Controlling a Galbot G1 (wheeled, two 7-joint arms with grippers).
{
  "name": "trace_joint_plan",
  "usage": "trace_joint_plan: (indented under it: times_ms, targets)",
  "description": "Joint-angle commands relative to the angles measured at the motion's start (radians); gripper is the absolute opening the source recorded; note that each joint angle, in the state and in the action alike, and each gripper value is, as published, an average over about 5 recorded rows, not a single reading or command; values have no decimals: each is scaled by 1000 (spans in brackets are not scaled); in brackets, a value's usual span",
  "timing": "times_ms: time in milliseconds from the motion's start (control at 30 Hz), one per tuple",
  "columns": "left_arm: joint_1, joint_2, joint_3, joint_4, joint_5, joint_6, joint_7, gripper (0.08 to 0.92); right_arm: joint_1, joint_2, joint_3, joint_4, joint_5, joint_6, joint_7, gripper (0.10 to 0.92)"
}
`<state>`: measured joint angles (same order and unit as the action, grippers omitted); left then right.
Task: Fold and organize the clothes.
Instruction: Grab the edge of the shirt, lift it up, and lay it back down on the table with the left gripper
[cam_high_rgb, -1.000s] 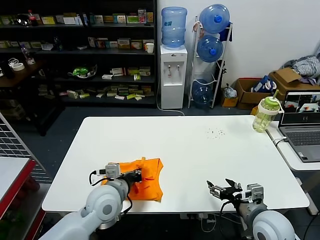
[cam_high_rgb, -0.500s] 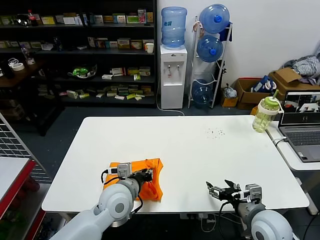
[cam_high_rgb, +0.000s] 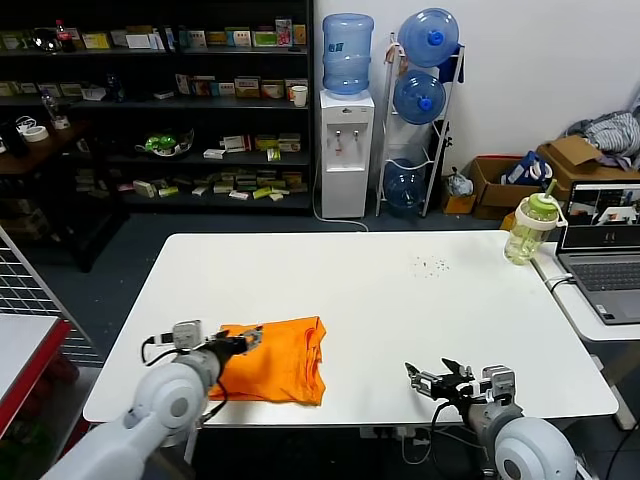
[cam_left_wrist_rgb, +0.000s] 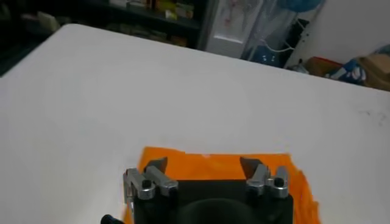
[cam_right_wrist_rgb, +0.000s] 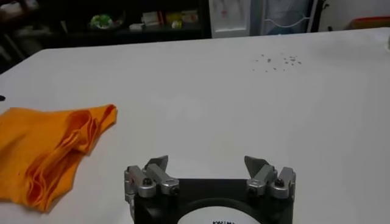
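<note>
The orange T-shirt lies folded on the white table, near its front edge. It looks thin, soft and floppy, so grab an edge. The left gripper hovers at the shirt's left side, fingers apart, holding nothing. The right gripper waits well apart from the shirt, fingers apart too

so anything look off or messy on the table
A scatter of small dark specks lies on the white table, far side toward the right. The folded orange T-shirt has loose, uneven layered edges on its right side.

You can't see the folded orange T-shirt's white lettering; in the left wrist view the left hand hides its near part.
</note>
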<state>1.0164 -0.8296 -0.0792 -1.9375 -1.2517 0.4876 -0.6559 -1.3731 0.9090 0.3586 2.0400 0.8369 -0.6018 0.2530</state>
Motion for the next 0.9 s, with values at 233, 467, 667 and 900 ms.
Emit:
trace_joint_plan:
  times_ms: [233,467,667,900]
  targets:
    - [205,162,-173,82,5,-18,330,822,5,-2,-4,2,0,0,1,823]
    - [154,115,-130,119,15,-15,344,823,-16,-7,18,6,1,2,0,823]
    - [143,104,-112,151,38,-16,356,823,-14,-1,13,1,0,1,0,823]
    - [134,90,-108,175,55,-22,365,823,-10,0,5,-2,-1,0,3,823]
